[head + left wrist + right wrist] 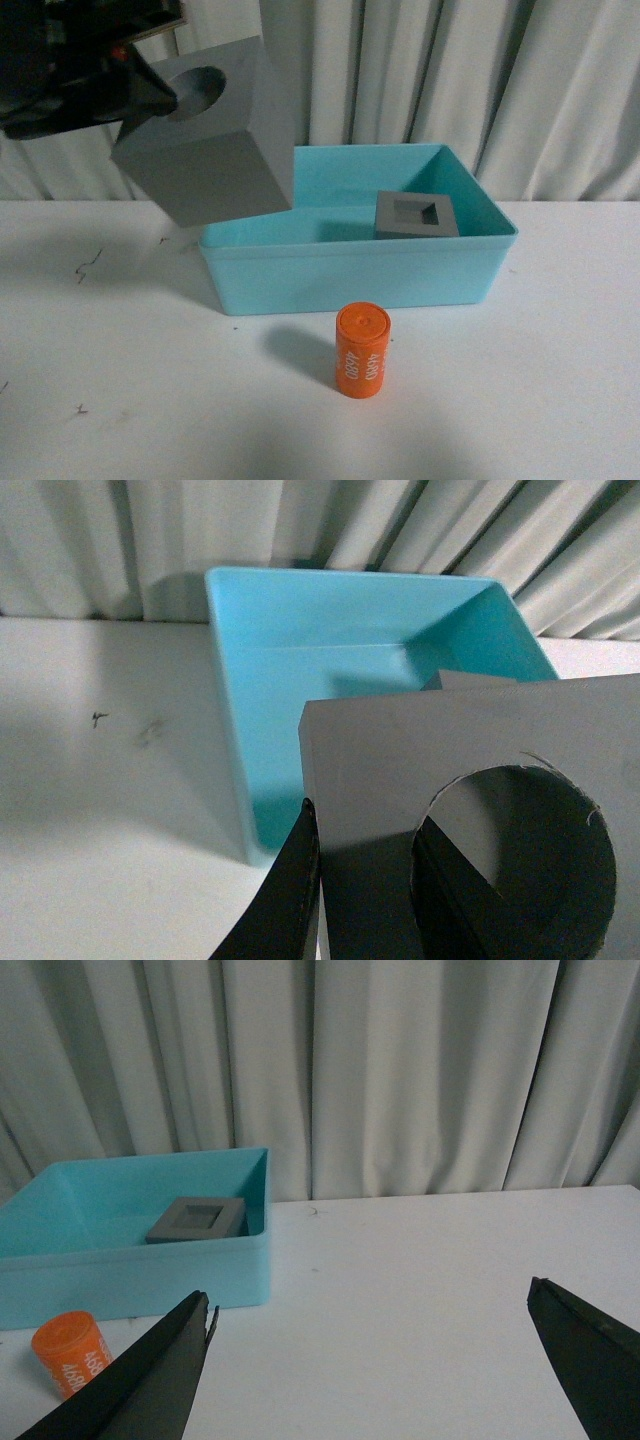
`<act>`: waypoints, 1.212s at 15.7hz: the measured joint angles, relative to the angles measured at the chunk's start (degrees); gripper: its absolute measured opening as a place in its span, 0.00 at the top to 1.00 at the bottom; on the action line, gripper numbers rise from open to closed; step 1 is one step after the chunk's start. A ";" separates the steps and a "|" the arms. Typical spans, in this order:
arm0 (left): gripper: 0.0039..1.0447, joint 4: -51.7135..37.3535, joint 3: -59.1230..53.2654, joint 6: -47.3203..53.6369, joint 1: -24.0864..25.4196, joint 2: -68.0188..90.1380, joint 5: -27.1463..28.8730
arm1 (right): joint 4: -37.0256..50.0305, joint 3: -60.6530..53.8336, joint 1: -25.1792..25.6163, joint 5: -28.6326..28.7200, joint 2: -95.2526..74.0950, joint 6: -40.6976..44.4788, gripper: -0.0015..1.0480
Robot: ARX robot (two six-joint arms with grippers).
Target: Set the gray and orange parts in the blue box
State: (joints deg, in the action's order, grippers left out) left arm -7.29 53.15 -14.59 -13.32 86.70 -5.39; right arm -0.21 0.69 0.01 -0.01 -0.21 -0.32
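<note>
Front view has the left arm reaching in from the upper left, raised well above the desk (120, 350). The left gripper (165, 95) is angled down toward the middle. It pinches one wall of the gray cube with the round recess (205, 150): one finger sits inside the recess and the other presses the outer face. The cube hangs clear of the desk and is tilted, its recessed face turned up and toward the camera. From here it covers the left rear corner of the blue box (350, 275).

The left wrist view shows the same clamp, with dark fingers (290, 880) on either side of the cube's wall and the box's open interior beyond.

The box rests on the desk toward the curtain (500, 80). The gray cube with the square recess (417, 216) lies inside it, in the right rear part, recess up.

The orange cylinder (361, 350) stands upright on the desk in front of the box's front wall, apart from it, with white digits down its side.

The right wrist view shows the right gripper (370, 1295) spread wide above bare desk and gripping nothing. The box and cylinder lie off to one side.
</note>
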 joint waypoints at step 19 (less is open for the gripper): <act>0.62 -2.25 14.10 5.92 -1.09 24.85 4.35 | 0.00 0.00 0.00 0.00 0.00 0.00 0.06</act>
State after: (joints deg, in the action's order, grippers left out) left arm -9.54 67.24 -8.67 -14.41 111.55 -1.04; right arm -0.21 0.69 0.01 -0.01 -0.21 -0.32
